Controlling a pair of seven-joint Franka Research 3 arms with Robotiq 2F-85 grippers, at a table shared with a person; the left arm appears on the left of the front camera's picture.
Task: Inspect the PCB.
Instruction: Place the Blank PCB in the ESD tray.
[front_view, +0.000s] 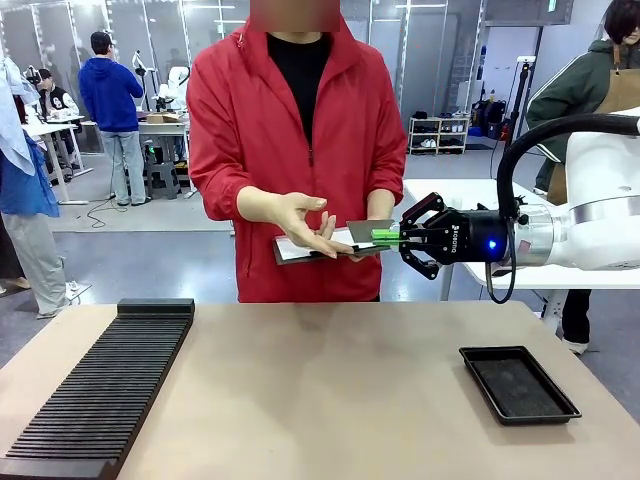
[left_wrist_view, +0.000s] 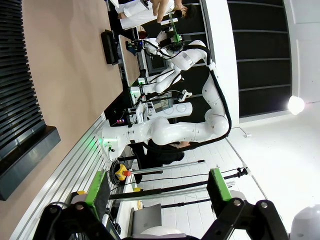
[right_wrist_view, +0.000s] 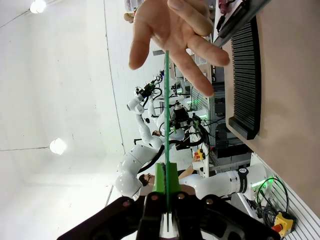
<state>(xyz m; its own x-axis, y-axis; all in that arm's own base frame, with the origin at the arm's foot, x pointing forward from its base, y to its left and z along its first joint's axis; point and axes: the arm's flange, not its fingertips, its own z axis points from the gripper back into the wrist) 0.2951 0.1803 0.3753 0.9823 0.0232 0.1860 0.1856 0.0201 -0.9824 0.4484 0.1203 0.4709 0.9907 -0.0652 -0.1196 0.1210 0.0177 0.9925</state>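
Slotted black rack (front_view: 100, 385) sits at the tabletop's (front_view: 330, 400) left edge, running to the near-left corner. Nothing touches it.

Mid-frame, above the far edge of the tabletop, the person's hand (front_view: 300, 222) is open, palm up, fingers spread, above the dark tablet (front_view: 300, 250) they carry. In the right wrist view that hand (right_wrist_view: 175, 30) is splayed around the far end of the board, gripping nothing that I can tell.

The PCB (front_view: 372, 232) is in the air, off the tabletop, between that hand and the right gripper (front_view: 388, 237), which is clamped on its near edge; the right wrist view shows the PCB (right_wrist_view: 166, 115) edge-on, a thin green line pinched between both pads.

Shallow black tray (front_view: 518, 383) lies at the right edge, empty. Left gripper (left_wrist_view: 160, 192) is spread wide, holds nothing, parked off the table side.

Risks:
1. Edge-only pinch: if the person tugs or bumps the board, it may twist or slip out.
2. If the jaws let go early, the open hand has no grip, so the board likely drops onto the tablet or tabletop.
3. The arm pushing forward could jab the board's edge into the fingers.
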